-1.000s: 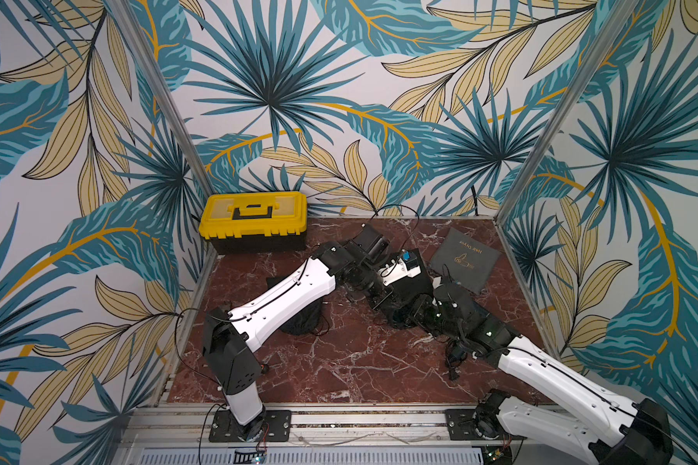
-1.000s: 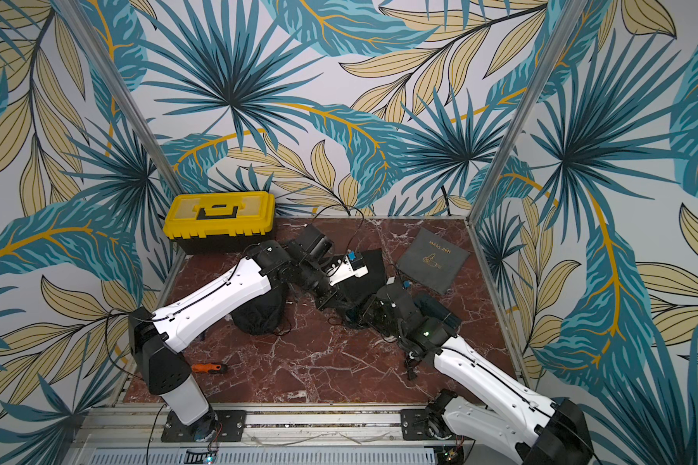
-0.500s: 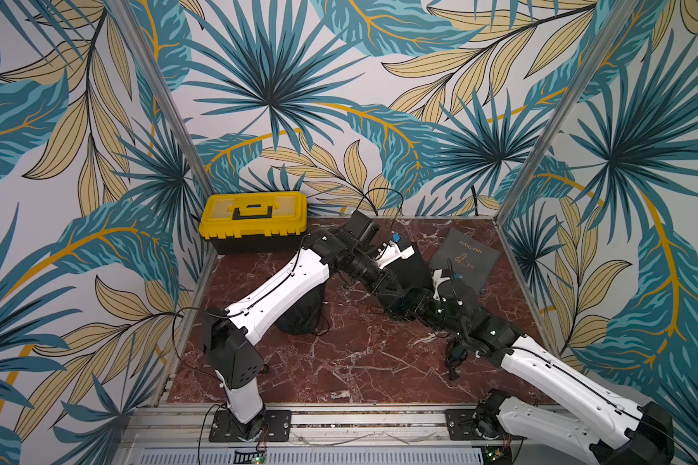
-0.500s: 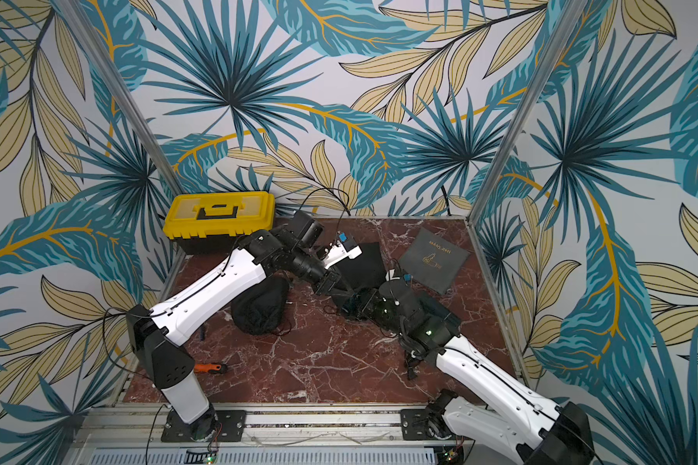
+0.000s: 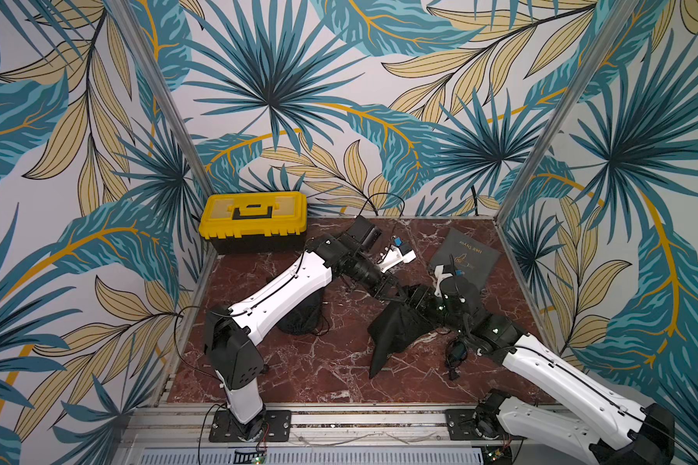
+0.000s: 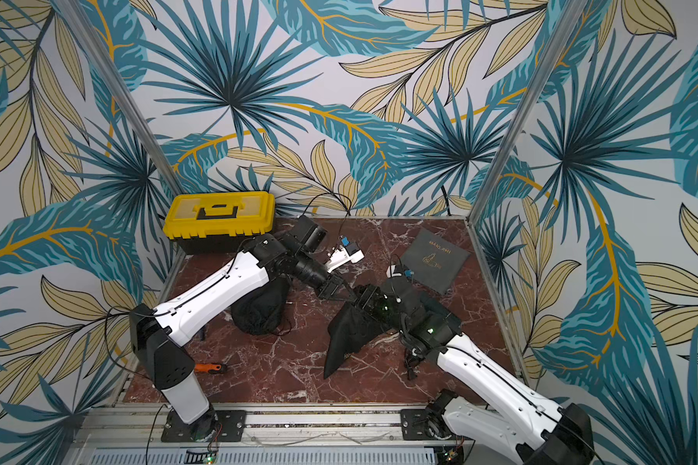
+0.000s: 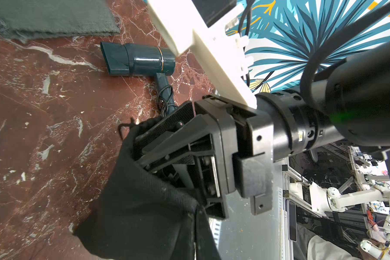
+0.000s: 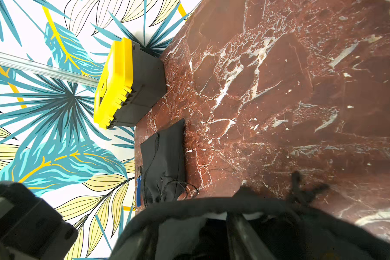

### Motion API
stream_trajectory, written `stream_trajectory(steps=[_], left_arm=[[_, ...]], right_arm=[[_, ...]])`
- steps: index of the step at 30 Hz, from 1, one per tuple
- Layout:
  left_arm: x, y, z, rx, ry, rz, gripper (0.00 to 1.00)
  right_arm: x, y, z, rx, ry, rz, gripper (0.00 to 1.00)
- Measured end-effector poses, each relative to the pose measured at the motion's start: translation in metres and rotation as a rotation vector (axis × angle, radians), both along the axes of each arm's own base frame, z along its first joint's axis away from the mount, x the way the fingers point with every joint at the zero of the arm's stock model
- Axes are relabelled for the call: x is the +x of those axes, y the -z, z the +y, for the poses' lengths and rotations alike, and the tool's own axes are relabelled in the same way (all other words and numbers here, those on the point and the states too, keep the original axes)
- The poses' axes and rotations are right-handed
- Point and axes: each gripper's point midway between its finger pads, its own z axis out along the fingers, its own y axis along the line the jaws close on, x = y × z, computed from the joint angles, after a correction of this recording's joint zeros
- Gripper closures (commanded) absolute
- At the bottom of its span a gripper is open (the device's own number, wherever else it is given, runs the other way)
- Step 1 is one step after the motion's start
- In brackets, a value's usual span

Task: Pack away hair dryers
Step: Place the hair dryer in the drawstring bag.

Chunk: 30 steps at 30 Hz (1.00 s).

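A black drawstring pouch [image 5: 395,334] [image 6: 349,334] hangs between my two grippers above the middle of the marble floor. My left gripper [image 5: 396,295] is shut on the pouch's rim [image 7: 162,202]. The fingers [image 8: 241,236] of my right gripper [image 5: 416,301] [image 8: 196,234] stand apart inside the pouch mouth, open. A sliver of white shows inside; I cannot tell what it is. One dark teal hair dryer [image 7: 140,59] lies on the floor, its cord wound around the handle. In a top view only its cord end [image 5: 455,356] shows beside my right arm.
A yellow toolbox [image 5: 254,219] [image 8: 124,83] stands at the back left. A stuffed black pouch [image 5: 299,318] [image 8: 164,162] lies under my left arm. A flat grey "Hair Dryer" pouch [image 5: 464,257] lies at the back right. An orange-handled tool [image 6: 208,367] lies front left.
The black pouch was spread out flat behind the grippers; now it hangs stretched downward. My left arm swung back, then forward again. My right gripper's fingers have spread wider inside the mouth.
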Motion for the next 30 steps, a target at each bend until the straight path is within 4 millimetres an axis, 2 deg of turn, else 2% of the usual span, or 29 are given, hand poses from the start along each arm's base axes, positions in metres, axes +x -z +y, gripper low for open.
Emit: stream_trajectory(steps=[4, 9, 12, 16, 21, 27, 30], left_arm=[[0.012, -0.003, 0.01, -0.007, -0.032, 0.003, 1.0], [0.033, -0.003, 0.028, -0.003, -0.082, -0.019, 1.0], [0.035, -0.003, 0.034, 0.011, -0.078, -0.057, 1.0], [0.032, -0.001, 0.038, 0.028, -0.051, -0.097, 1.0], [0.034, 0.005, 0.044, 0.052, -0.031, -0.14, 1.0], [0.037, 0.009, 0.049, 0.083, -0.019, -0.194, 1.0], [0.037, 0.008, 0.052, 0.089, -0.018, -0.214, 1.0]], right_arm=[[-0.002, -0.014, -0.001, -0.011, -0.014, -0.022, 0.5], [-0.012, -0.049, -0.009, -0.021, -0.036, -0.08, 0.5], [-0.018, -0.054, -0.018, -0.066, -0.036, -0.081, 0.5], [-0.023, -0.037, -0.029, -0.179, -0.039, -0.029, 0.5], [-0.022, -0.004, -0.034, -0.286, -0.034, 0.074, 0.49], [-0.034, 0.03, -0.048, -0.25, 0.03, 0.114, 0.47], [-0.04, 0.04, -0.052, -0.198, 0.065, 0.121, 0.47]])
